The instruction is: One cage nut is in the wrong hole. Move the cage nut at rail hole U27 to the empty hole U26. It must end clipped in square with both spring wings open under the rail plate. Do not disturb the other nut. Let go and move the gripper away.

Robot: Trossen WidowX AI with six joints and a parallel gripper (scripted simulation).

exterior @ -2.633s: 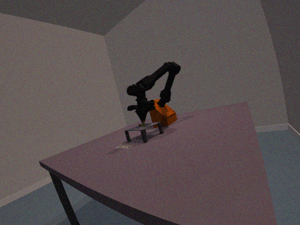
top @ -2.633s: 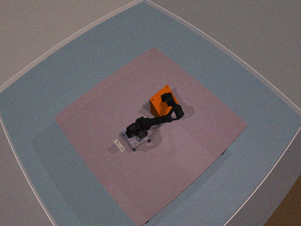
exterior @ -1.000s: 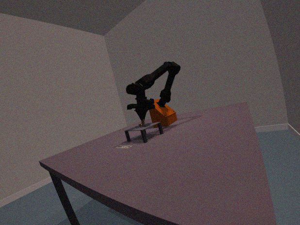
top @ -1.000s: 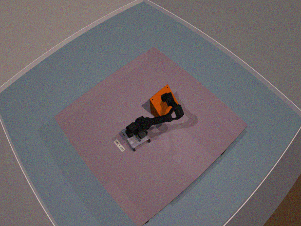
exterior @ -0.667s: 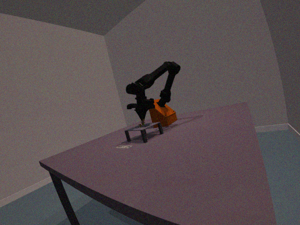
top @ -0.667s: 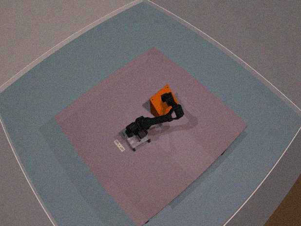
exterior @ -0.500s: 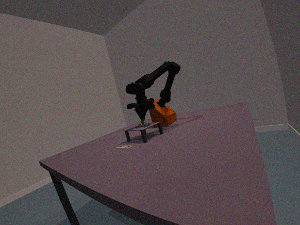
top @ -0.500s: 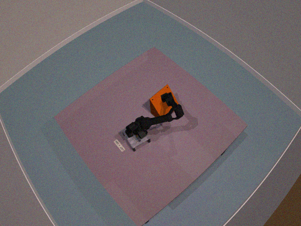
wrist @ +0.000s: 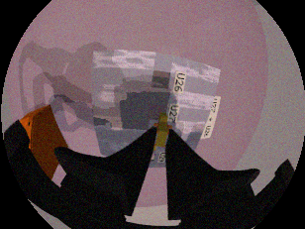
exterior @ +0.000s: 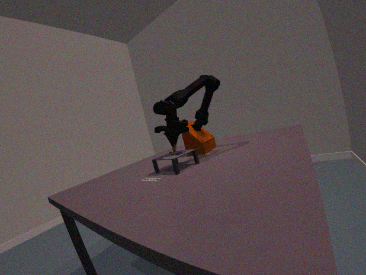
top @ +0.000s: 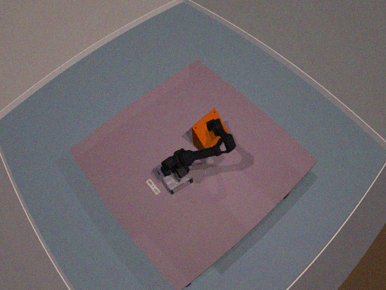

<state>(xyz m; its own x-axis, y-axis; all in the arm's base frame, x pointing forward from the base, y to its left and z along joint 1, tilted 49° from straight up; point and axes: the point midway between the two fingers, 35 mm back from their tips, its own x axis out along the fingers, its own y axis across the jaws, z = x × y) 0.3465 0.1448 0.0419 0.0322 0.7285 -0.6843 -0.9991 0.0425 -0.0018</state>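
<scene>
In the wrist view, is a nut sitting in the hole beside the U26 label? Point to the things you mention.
No, the hole (wrist: 160,79) beside the U26 label (wrist: 179,82) shows only dark, with no yellow nut.

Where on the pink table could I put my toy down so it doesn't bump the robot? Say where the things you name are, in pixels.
Try the wide patch between the legged metal stand (top: 182,185) (exterior: 166,157) and the table's long edge with the dark clips, or the strip between the white label (top: 153,187) (exterior: 151,179) and the nearby edge. It's crowded between the stand and the orange base (top: 203,126) (exterior: 207,146), under the arm.
</scene>
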